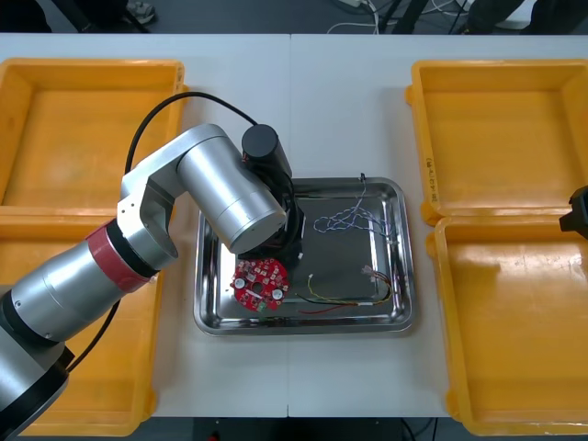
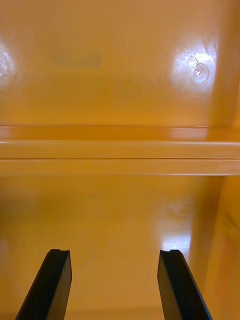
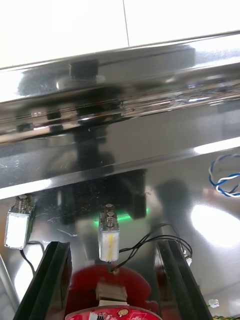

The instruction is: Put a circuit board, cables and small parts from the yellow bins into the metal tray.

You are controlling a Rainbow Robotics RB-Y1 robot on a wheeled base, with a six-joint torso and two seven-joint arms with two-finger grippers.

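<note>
Left wrist view puts a small metal part, with the round red circuit board (image 3: 107,290) behind it, directly between the black fingers (image 3: 52,285) of the left tool (image 3: 112,247). It lies low in the gap on the shiny floor of the metal tray (image 3: 125,95). The fingers stand spread to either side of the metal part. A sliver of tray floor shows between its edge and one finger, so I judge that the tool straddles the metal part rather than pinches it.

Being round, the board has no long axis to line up with. Its heading comes from the small metal part (image 3: 109,237) just beyond it, with thin black leads (image 3: 150,240) running back toward the board. That part's long axis runs away from the fingertips toward the tray's wall, pin end leading. A second small metal part (image 3: 19,227) lies just outside one finger, roughly parallel to the first.

From the front view, the board sits in the tray's left half, on the side nearer the robot, under the left wrist. A blue and white cable (image 1: 349,218) and a red and yellow cable (image 1: 335,301) lie to its right.

The left arm is plainly the nearer one, and a straight rise would clear the board and both parts. The right tool (image 2: 115,252), fingers apart over bare bin floor, hangs above the yellow bins (image 1: 501,119) at the desk's (image 1: 349,83) right side, well apart from the tray.
</note>
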